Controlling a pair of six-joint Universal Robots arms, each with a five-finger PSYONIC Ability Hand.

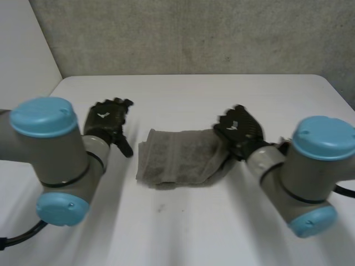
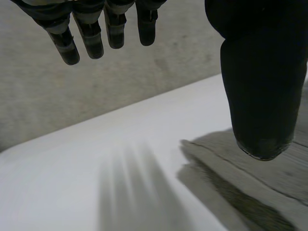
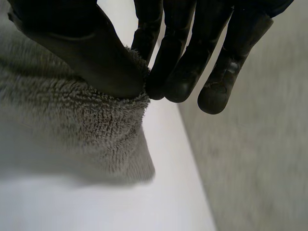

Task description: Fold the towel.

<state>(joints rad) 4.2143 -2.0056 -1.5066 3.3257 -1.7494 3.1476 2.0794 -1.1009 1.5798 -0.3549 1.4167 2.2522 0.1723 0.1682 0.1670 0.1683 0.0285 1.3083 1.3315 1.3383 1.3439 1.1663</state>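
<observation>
one towel | right hand pinches edge | left hand uncurled

White worktop, rounded far corners, runs back to a rough grey wall. Plain white panel stands at the far left corner. Small dark speck on the worktop, mid-front.

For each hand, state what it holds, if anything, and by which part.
The right hand pinches the towel by the edge nearest that arm; the left hand holds nothing.
</observation>
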